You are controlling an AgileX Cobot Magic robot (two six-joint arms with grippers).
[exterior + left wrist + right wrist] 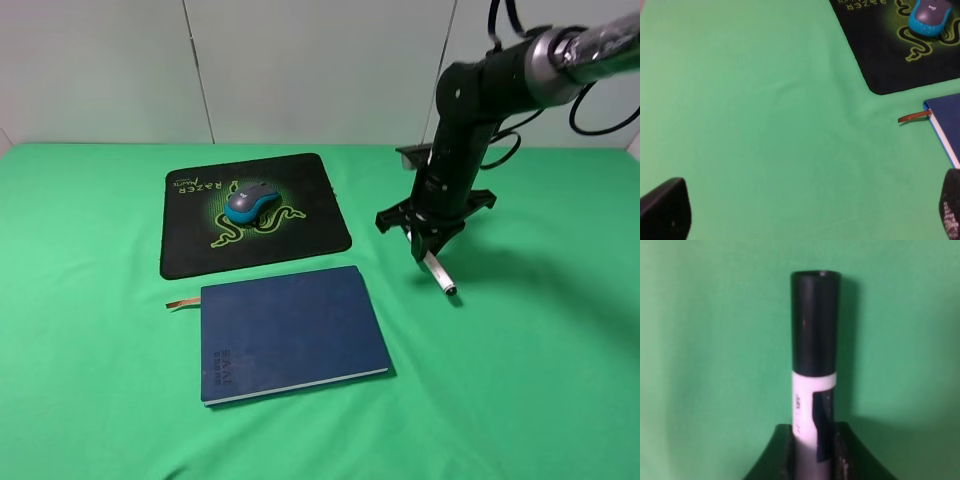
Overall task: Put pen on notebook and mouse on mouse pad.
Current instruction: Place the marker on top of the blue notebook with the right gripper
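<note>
My right gripper [426, 248] is shut on the pen [440, 275], right of the notebook [290, 330]. The pen's free end slants down towards the green cloth. In the right wrist view the black cap and white barrel of the pen [815, 340] stick out from between the fingers [781, 456]. The navy notebook lies closed with its tan ribbon [182, 302] at the left. On the black mouse pad [310, 180] behind it sits the mouse [250, 201]. My left gripper [810, 212] is open over bare cloth, with the mouse [929, 17], pad [890, 60] and notebook corner [947, 117] ahead.
Green cloth [520, 380] covers the whole table. A pale wall [300, 60] stands behind the table's far edge. The left arm does not show in the exterior view.
</note>
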